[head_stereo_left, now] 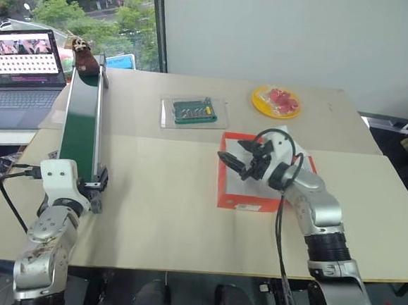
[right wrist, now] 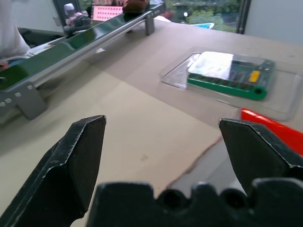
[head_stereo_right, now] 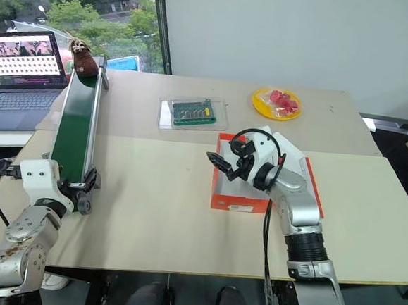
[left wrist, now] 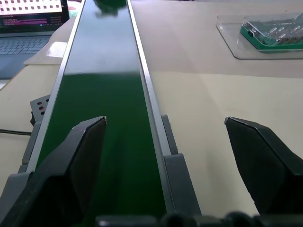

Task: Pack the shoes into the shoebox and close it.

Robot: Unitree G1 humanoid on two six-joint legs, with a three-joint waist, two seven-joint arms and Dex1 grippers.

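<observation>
One dark brown shoe (head_stereo_left: 85,57) with white laces sits at the far end of the green conveyor belt (head_stereo_left: 78,128), by the window. The orange-red shoebox (head_stereo_left: 224,189) lies at the table's middle right, with a pale inside and a white label on its near side. My right arm hides much of the box. My right gripper (head_stereo_left: 233,162) hovers open over the box's left rim, pointing left, with nothing between its fingers (right wrist: 85,156). My left gripper (head_stereo_left: 94,186) stands open at the belt's near end. One of its fingers (left wrist: 87,142) is over the belt, the other over the table.
A clear tray with a green case of small tool bits lies behind the box. A yellow plate with red pieces (head_stereo_left: 276,102) stands at the back right. An open laptop (head_stereo_left: 24,60) sits on a side table to the far left.
</observation>
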